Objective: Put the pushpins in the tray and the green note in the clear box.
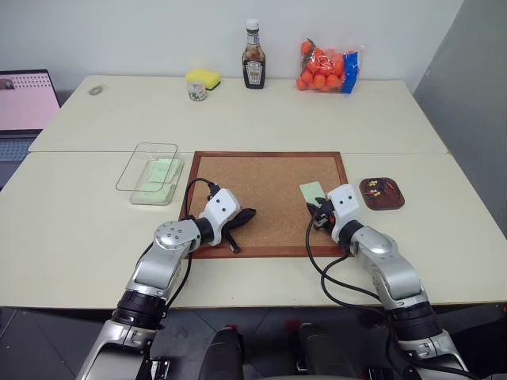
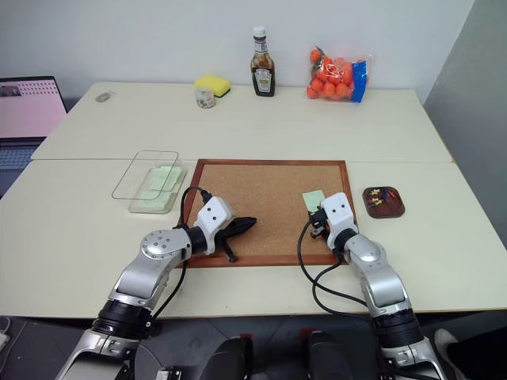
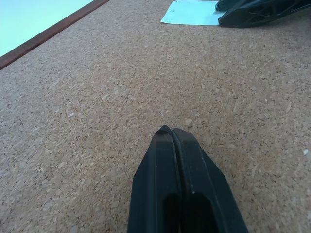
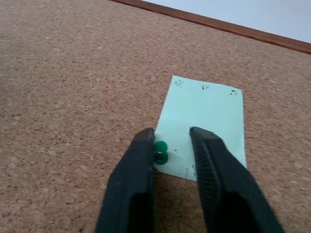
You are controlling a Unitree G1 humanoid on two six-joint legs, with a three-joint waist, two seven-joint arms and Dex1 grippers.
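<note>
The green note lies on the corkboard near its right edge, held down by a green pushpin at its near corner. My right gripper sits low over that corner, its fingers a narrow gap apart with the pin between them, against one finger. My left gripper is shut and empty, resting over the corkboard's left part. The dark tray right of the board holds a few coloured pushpins. The clear box left of the board has pale green notes in it.
At the table's far side stand a sauce bottle, a yellow sponge, a small jar and a bag of oranges. A laptop sits at the far left. Cables loop from both wrists near the board's front frame.
</note>
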